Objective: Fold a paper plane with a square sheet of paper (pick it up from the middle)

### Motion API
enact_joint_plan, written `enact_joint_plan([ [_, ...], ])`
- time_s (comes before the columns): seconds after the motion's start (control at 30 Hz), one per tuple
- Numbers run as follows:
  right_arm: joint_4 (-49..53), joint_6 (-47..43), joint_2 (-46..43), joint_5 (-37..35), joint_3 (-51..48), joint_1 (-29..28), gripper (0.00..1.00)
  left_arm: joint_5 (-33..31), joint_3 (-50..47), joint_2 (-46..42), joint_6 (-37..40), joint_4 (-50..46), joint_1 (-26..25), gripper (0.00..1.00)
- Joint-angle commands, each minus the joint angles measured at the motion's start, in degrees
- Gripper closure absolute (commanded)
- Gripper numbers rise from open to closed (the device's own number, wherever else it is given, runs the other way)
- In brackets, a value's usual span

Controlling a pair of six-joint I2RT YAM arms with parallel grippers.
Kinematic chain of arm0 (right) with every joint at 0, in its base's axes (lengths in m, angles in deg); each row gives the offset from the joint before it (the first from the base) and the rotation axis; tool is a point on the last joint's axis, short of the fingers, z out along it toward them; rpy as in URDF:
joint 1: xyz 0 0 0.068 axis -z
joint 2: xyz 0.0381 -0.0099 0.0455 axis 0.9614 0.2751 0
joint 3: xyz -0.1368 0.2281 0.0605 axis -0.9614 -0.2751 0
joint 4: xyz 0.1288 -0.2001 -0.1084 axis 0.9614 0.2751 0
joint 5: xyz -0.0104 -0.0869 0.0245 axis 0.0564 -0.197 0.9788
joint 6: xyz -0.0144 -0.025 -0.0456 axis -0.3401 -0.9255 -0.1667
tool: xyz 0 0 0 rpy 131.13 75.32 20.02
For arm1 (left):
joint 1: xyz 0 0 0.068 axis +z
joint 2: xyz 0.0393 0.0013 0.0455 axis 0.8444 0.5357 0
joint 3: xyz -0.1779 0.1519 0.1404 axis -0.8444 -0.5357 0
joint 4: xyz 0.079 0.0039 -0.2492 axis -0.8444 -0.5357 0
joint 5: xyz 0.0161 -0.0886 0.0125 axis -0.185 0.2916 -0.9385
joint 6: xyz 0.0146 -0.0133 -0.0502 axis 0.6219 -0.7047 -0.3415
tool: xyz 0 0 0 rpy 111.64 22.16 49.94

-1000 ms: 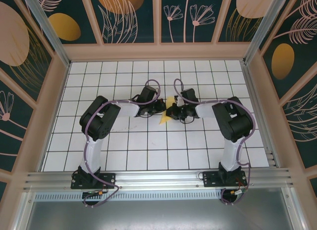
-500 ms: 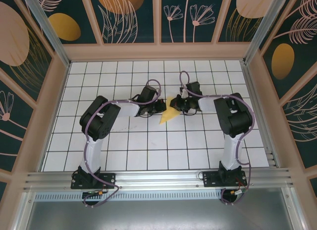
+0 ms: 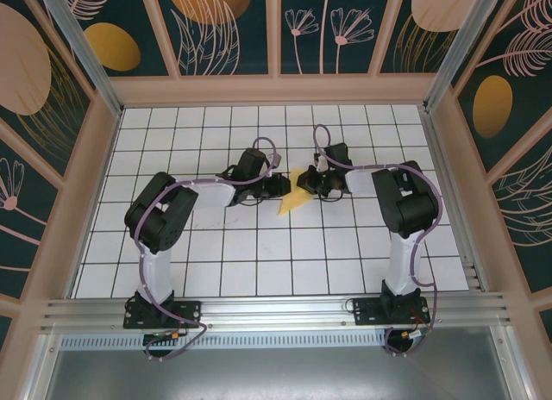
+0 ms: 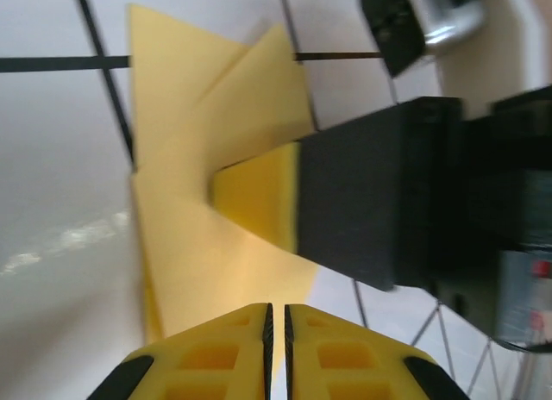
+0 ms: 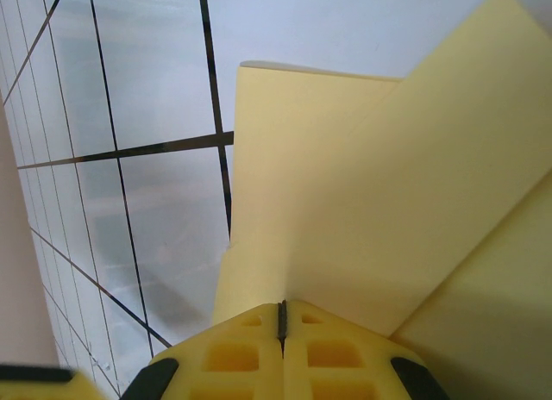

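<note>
Since a second ago the left arm's elbow has swung out to the left and nearer, and the right gripper (image 3: 304, 183) has shifted a little farther from the near edge. The folded yellow paper (image 3: 289, 203) lies where it did.

On the left, the left gripper (image 3: 280, 186) reaches in low over the white gridded worktop (image 3: 259, 253), just left of the paper. In the left wrist view its yellow fingers stand almost together, with only a thin slit between them (image 4: 276, 309). The paper (image 4: 198, 245) runs right up to that slit. Whether they pinch it or have just let go cannot be told.

In the middle, the paper sits near the centre of the worktop between the two grippers. It is folded into a pointed shape whose tip aims near and left in the top view. Overlapping flaps show in both wrist views.

On the right, the right gripper comes in from the far right side of the paper, opposite the left one. Its yellow pad (image 4: 250, 206) presses into a fold. In its own wrist view the fingers are clenched to a single dark line (image 5: 281, 307), and the paper (image 5: 362, 210) runs in at the tips, pressed down there.
</note>
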Motion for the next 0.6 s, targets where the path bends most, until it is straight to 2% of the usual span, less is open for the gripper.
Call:
enact_joint_plan([
  [0.0,4.0,-0.3,2.4,-3.5,0.0,0.7,0.95,2.0,-0.9,-0.9,0.1,1.1,-1.0,0.85],
  [0.2,5.6,-0.5,2.9,-4.1,0.8,0.8,0.95,-0.8,-1.7,-0.4,-0.7,-3.5,-2.7,0.86],
  [0.57,7.4,-0.6,4.5,-4.3,1.9,1.0,0.95,0.2,-4.7,-1.0,-2.6,-3.9,-3.0,0.86],
])
